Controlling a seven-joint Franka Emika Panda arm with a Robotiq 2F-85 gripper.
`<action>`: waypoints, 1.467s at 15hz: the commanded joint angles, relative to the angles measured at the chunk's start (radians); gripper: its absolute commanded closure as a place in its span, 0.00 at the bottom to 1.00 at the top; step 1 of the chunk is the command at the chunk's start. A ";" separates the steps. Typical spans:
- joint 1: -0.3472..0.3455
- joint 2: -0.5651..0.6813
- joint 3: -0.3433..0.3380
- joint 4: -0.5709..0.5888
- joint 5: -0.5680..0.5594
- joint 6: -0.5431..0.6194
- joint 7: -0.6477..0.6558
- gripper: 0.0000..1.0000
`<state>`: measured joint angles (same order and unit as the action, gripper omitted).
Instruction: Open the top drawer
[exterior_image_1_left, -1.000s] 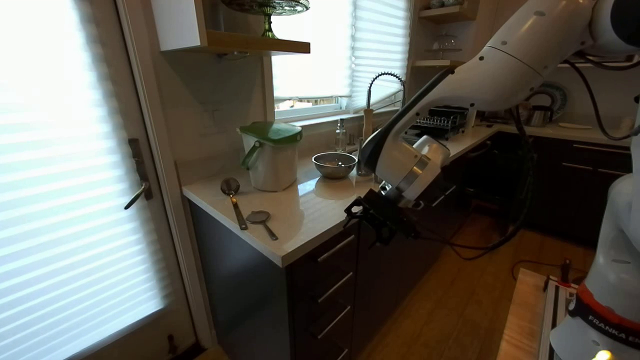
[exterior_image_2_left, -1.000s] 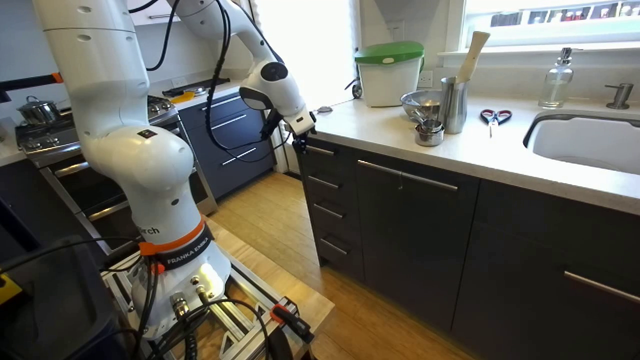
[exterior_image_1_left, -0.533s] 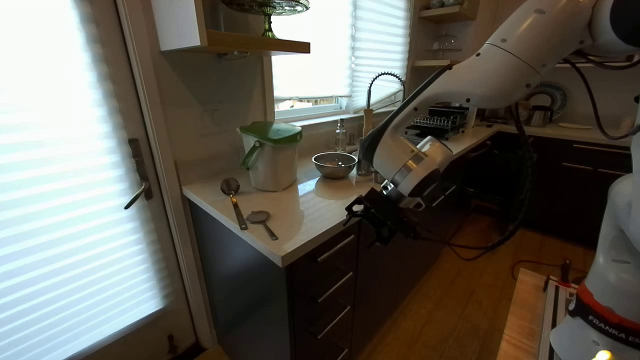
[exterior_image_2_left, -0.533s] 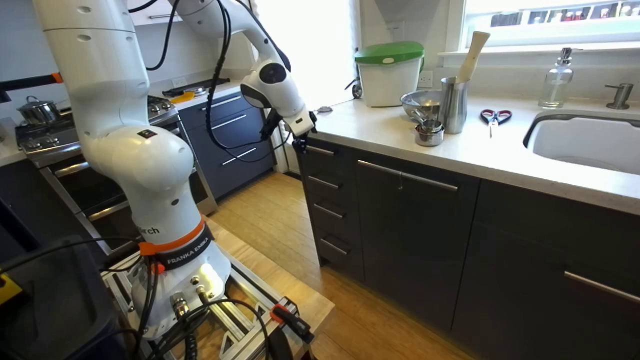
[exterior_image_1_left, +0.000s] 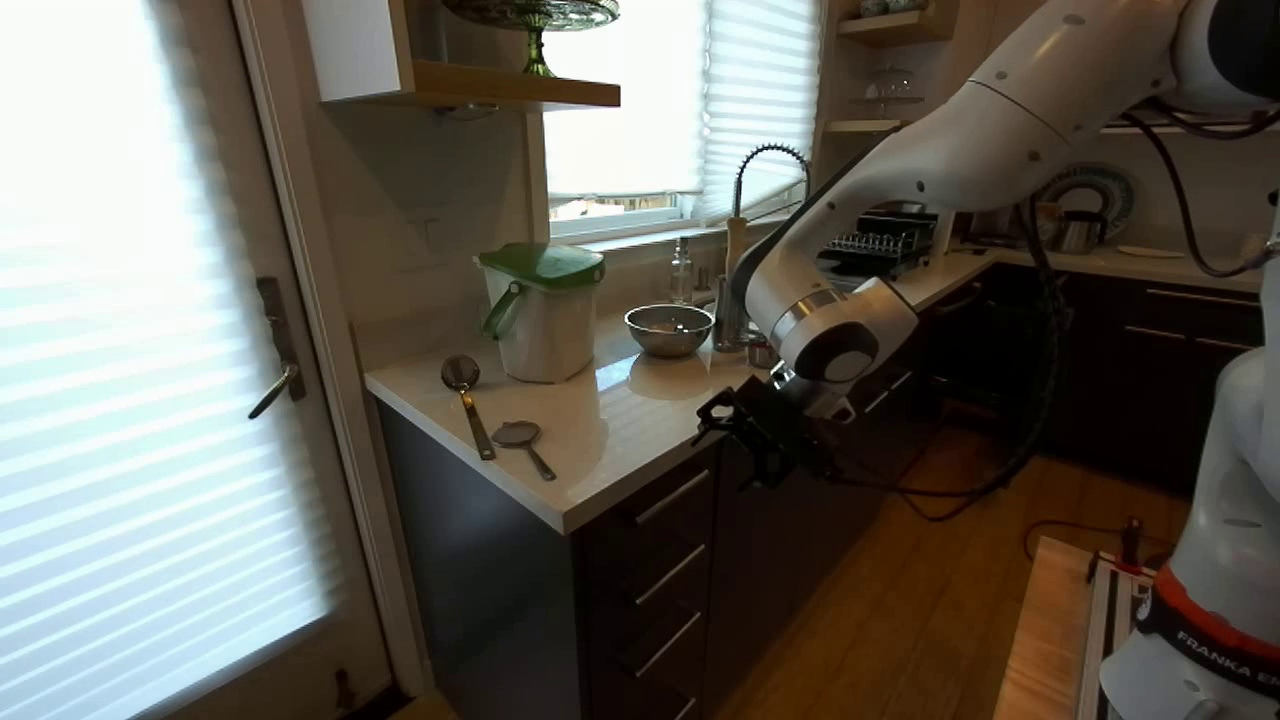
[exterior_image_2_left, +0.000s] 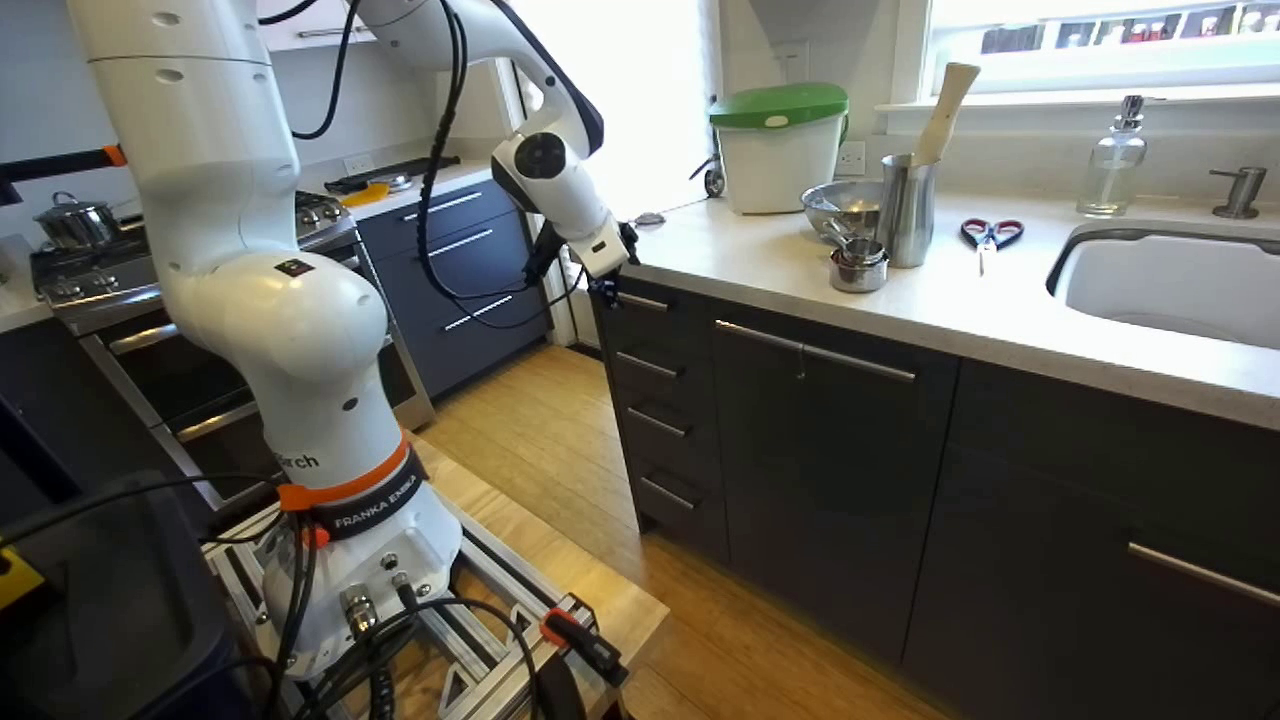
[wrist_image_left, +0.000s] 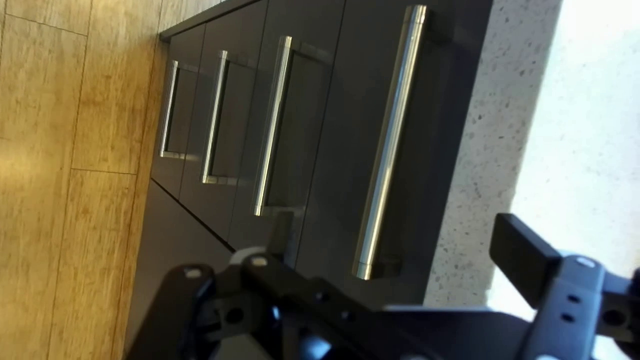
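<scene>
Wrist view: gripper spread nr closed top drwr.

The top drawer is a plain dark brownish grey, its handle silver, the hand black. The counter is off-white with dark flecks, the floor honey-coloured with darker seams. The bin is white with a green lid.

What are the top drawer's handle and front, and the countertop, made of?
Handle: smooth metal, likely steel, given its bright lengthwise streak. Front: dark satin, no grain showing; laminate or paint, can't tell. Countertop: polished stone or composite, probably, from speckles and reflections.
</scene>
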<state>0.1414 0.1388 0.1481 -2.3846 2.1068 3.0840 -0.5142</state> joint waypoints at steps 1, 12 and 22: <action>0.020 0.034 -0.035 0.024 0.131 -0.011 -0.146 0.00; 0.071 0.116 -0.108 0.062 0.392 -0.070 -0.410 0.00; 0.176 0.187 -0.287 0.093 0.405 -0.195 -0.341 0.00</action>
<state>0.2686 0.2923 -0.0858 -2.3074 2.5114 2.9149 -0.8936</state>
